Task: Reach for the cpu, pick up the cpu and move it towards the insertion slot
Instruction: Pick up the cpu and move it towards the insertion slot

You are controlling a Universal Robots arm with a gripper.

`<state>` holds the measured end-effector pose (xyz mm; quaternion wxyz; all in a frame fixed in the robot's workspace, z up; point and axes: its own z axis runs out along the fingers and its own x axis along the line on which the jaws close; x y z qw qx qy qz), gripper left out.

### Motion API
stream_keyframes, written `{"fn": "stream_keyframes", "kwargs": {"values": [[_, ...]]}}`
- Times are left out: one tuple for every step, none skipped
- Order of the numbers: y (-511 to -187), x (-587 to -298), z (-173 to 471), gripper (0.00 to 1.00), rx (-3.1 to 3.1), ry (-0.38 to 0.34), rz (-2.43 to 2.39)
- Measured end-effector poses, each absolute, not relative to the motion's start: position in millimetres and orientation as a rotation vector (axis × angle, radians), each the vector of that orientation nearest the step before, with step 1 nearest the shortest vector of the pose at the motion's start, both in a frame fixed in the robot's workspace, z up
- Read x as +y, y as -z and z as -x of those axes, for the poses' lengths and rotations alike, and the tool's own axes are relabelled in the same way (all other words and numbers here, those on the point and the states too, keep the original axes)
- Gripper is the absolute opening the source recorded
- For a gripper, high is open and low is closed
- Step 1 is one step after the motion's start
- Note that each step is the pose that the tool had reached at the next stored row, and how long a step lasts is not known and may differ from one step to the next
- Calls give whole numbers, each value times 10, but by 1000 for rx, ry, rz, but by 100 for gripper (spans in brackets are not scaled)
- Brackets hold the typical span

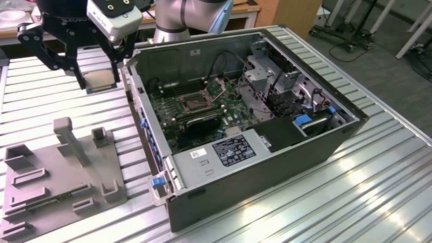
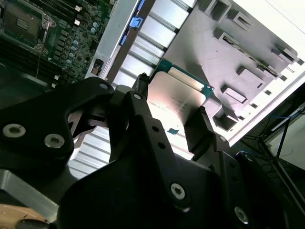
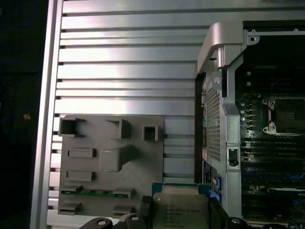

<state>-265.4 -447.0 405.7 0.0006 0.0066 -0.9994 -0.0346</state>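
- cpu already picked up: clamped between the black fingers of the gripper, closed on two opposite edges, lifted clear of the counter.
- in the exterior view, held in the air beside the open computer case, on the exterior view's left of it, above the ribbed metal surface and well apart from the grey tray.
- reach and pick-up judged done; carry towards the insertion slot under way, with the case wall yet to be crossed.
- insertion slot seen inside the case on the green board: square silvery frame, dark centre, nothing seated in it.
- cpu: thin, flat, square, pale silvery-beige lid with a matte sheen and faint print, green edge showing round the lid in both wrist views.
- counter: brushed aluminium in long parallel slats with dark grooves, glossy under the light.
- tray: dull grey moulded plastic, blocky posts and rectangular recesses.
- case: dark sheet-metal shell, perforated side panel, blue plastic clips, tangled cables within.
- gripper: matte black linkages with bright screw heads.
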Motion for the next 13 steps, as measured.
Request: {"fn": "stream_keyframes", "kwargs": {"values": [[-4057,-4470,2652,55,-3138,109,-21],[-4057,-4470,2649,55,-3138,109,-21],[-4057,-4470,2646,55,-3138,109,-21],[-4057,-4470,2644,55,-3138,109,-21],[-4057,-4470,2644,55,-3138,108,-21],[-4058,-4470,2645,55,-3138,108,-21],[-4057,-4470,2648,55,-3138,108,-21],[-4057,-4470,2651,55,-3138,109,-21],[-4057,-4470,2653,55,-3138,109,-21],[-4057,-4470,2656,55,-3138,108,-21],[-4057,-4470,2658,55,-3138,108,-21],[-4057,-4470,2661,55,-3138,109,-21],[-4057,-4470,2664,55,-3138,109,-21]]}}
